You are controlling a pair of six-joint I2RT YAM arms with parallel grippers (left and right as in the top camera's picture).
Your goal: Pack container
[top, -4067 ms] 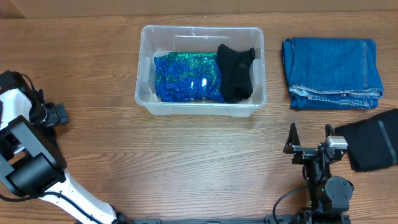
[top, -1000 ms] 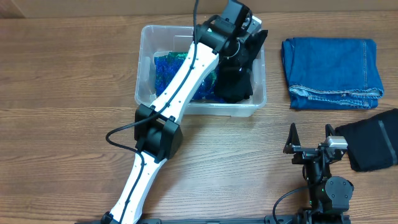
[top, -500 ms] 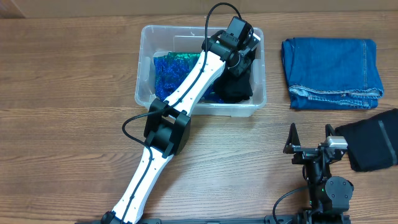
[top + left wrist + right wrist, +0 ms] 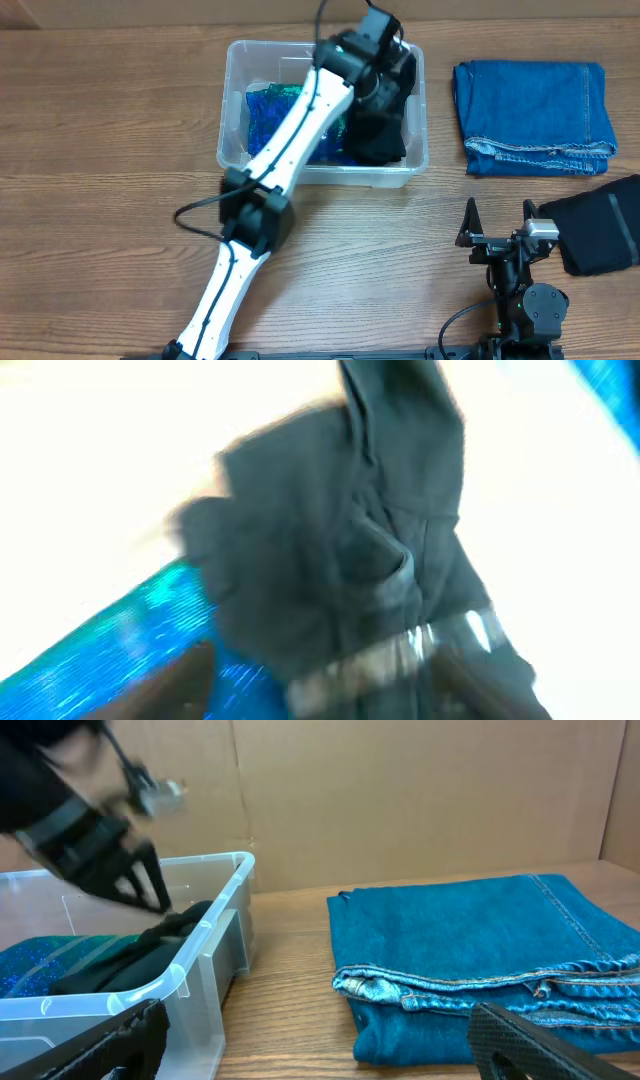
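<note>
Looking from above, we see the wooden tabletop (image 4: pixel 120 200) with the container (image 4: pixel 232 100) at its back middle, near the folded jeans (image 4: pixel 533 115) but not touching them. Inside it lie a glittery blue cloth (image 4: pixel 268 125) and a black cloth (image 4: pixel 378 140). The left claw (image 4: pixel 325 660) is about half open above the black one, and the right claw (image 4: pixel 498 208) rests with its fingers apart near the front edge.

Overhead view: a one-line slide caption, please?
Left gripper at black cloth in the container, beside blue fabric; folded jeans outside; right gripper open.
</note>
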